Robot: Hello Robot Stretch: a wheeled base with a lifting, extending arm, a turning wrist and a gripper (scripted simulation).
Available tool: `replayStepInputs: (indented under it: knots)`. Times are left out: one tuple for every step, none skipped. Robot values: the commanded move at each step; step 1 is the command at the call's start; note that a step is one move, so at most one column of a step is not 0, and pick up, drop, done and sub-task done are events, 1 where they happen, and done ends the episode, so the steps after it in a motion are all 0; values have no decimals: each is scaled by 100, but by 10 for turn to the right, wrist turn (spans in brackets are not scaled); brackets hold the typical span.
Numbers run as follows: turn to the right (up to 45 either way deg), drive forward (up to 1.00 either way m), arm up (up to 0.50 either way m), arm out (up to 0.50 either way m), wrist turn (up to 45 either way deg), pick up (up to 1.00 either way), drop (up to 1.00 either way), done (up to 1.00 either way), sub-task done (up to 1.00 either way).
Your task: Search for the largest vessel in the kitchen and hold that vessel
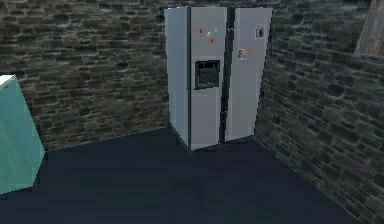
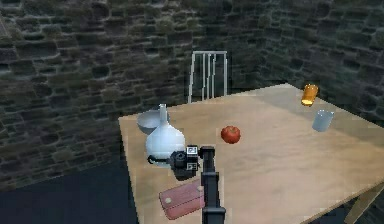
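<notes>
Claw (image 2: 176, 159) by white round-bellied vase (image 2: 164, 138) standing on bench (image 2: 270, 170); claw state, and whether it holds anything, cannot tell. Vase judged largest vessel, grey bowl (image 2: 150, 121) just behind. Step: grasping. Next: secure vase, lift clear without knocking bowl.

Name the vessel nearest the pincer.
The white round vase, by the pincer; the bowl sits behind it, the orange cup and grey cup far across the table.
</notes>
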Motion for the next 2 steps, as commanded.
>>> replayStepInputs:
  knots:
    - [0, 0, 10, 0, 0, 0, 0, 0, 0]
    - [0, 0, 0, 0, 0, 0, 0, 100, 0]
